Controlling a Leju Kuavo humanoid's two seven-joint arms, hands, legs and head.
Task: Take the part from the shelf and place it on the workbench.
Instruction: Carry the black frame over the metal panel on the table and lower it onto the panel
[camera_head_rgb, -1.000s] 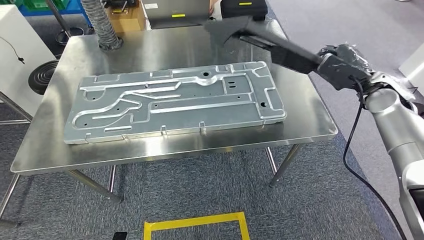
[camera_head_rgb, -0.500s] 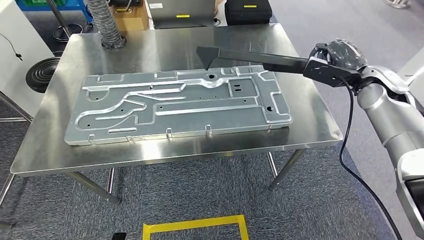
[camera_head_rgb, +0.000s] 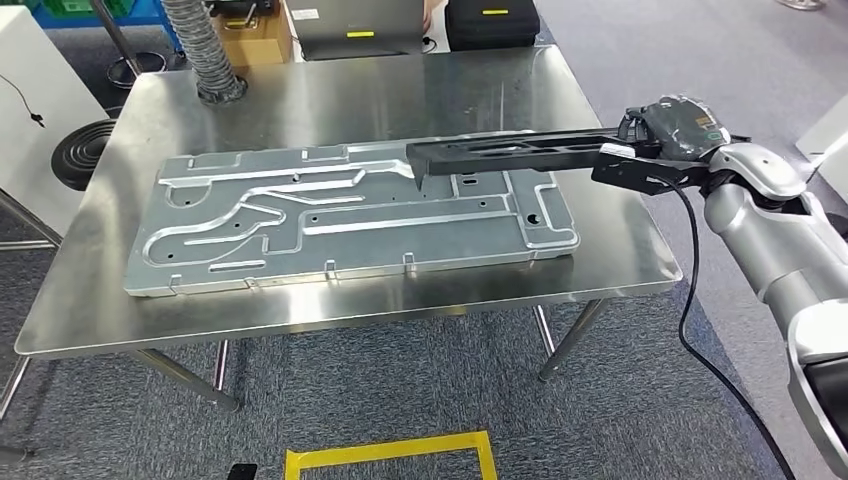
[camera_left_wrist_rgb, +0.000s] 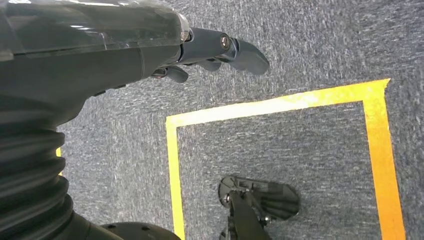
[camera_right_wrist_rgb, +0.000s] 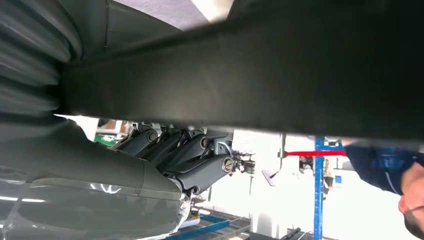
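The steel workbench (camera_head_rgb: 620, 255) carries a large grey plate (camera_head_rgb: 300, 240) across its middle. At three o'clock the right hand (camera_head_rgb: 665, 135) grasps the long black part (camera_head_rgb: 510, 152), held level above the plate's right end. The left hand (camera_left_wrist_rgb: 150, 55) hangs over carpet, fingers loose, holding nothing.

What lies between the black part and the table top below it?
In the head view, the grey metal plate lies flat on the table, under the far end of the black part that the right hand holds.
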